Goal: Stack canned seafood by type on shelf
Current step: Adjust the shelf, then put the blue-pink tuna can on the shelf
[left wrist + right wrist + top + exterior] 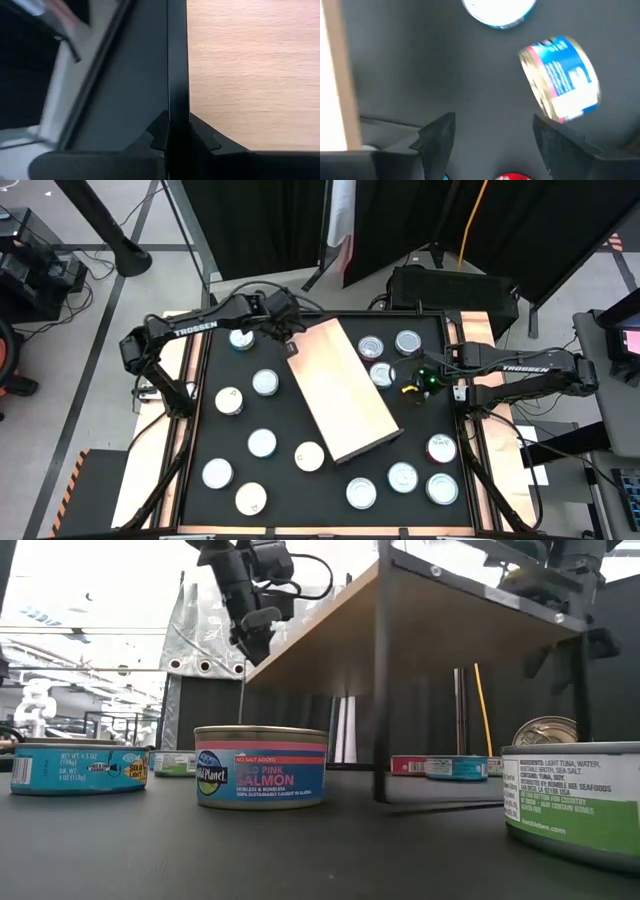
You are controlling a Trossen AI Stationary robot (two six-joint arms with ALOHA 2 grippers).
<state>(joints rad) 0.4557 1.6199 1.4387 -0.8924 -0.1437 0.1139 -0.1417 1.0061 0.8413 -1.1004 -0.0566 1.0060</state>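
Note:
The shelf [345,392] is a pale wood board with a thin dark edge. It lies slantwise over the middle of the black table, and a dark leg [382,710] holds it up. My left gripper [292,348] is shut on the edge at the shelf's far left corner. Several canned seafood tins stand on the table around it, among them a pink salmon tin [261,768]. My right gripper [428,378] hangs open to the right of the shelf, above the table. Just beyond its fingers a blue-labelled tin [562,80] lies tipped on its side, untouched. My left gripper pinches the shelf's thin dark edge [177,90] between its two fingers [157,134], near the board's far left corner. The fingers slant down at it from the table's left side. The board stays raised on its leg.
Loose tins stand left of the shelf [265,382], along the near edge [361,493] and at the far right [408,341]. A blue tin [78,768] and a green-labelled tin [575,800] stand near the low camera. The table's raised rim [196,410] runs along both sides.

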